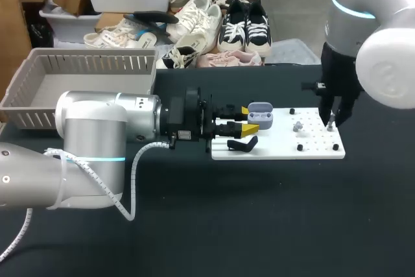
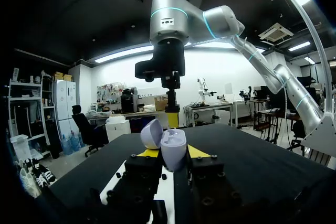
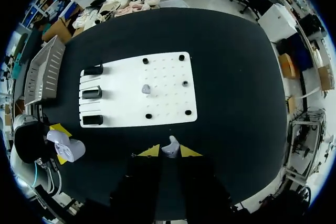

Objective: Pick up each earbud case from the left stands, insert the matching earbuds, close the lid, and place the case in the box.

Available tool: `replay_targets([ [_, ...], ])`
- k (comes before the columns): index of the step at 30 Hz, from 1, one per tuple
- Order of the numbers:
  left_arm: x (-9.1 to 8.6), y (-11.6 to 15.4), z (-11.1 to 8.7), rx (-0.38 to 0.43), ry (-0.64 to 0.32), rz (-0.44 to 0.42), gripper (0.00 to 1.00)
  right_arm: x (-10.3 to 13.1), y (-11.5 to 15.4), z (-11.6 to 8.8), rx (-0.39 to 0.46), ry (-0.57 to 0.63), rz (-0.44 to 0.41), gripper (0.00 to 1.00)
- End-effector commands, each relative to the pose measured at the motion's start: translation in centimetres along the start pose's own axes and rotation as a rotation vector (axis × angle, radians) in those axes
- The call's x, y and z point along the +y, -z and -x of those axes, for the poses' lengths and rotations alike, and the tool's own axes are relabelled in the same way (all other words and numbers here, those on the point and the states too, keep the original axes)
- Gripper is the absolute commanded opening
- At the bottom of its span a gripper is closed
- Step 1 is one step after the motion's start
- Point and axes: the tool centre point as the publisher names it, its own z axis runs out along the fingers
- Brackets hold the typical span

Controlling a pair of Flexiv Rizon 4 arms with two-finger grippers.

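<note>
At the insertion step, our left gripper (image 2: 173, 154) clamps the open earbud case (image 1: 260, 117) between its fingers, our right gripper (image 3: 169, 151) pinches one earbud (image 3: 170, 145), and we judge alignment over the case's cavity comes next.

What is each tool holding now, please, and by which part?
Left tool holds the open earbud case by its body's sides; right tool pinches one earbud between its tips.

basket (image 1: 91, 63) far left; board (image 1: 279, 150) right of it; stands (image 3: 92, 93) on board's left part; earbud (image 3: 146, 89) mid-board
</note>
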Motion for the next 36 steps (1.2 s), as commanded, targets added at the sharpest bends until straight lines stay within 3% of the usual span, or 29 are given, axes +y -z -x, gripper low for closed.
replay_targets([
  [1, -0.1, 0.0, 0.0, -0.001, -0.001, 0.005, 0.0, -0.1, 0.0, -0.4, -0.01, -0.004, -0.001, 0.0],
  [8, -0.1, 0.0, 0.0, -0.001, -0.001, 0.005, 0.0, -0.3, -0.3, -0.3, -0.003, 0.001, -0.018, 0.0],
  [10, -0.1, 0.0, 0.0, -0.001, -0.001, 0.005, 0.0, -0.5, -0.3, -0.2, 0.009, -0.05, -0.011, 0.0],
  [12, -0.1, 0.0, 0.0, -0.001, -0.001, 0.005, 0.0, -1.3, -0.6, -0.1, 0.038, -0.131, -0.091, 0.0],
  [15, -0.1, 0.0, 0.0, -0.001, -0.001, 0.005, 0.0, -2.0, -0.1, 0.3, 0.049, -0.27, -0.025, 0.0],
  [20, -0.1, 0.0, 0.0, -0.001, -0.001, 0.005, 0.0, -2.6, 0.4, 0.0, 0.021, -0.333, 0.024, 0.0],
  [33, -0.1, 0.0, 0.0, -0.001, -0.001, 0.005, 0.0, -2.6, 0.4, 0.0, 0.021, -0.333, 0.024, 0.0],
  [36, -0.1, 0.0, 0.0, -0.001, -0.001, 0.005, 0.0, -1.8, 1.1, 0.0, -0.016, -0.322, 0.038, 0.0],
])
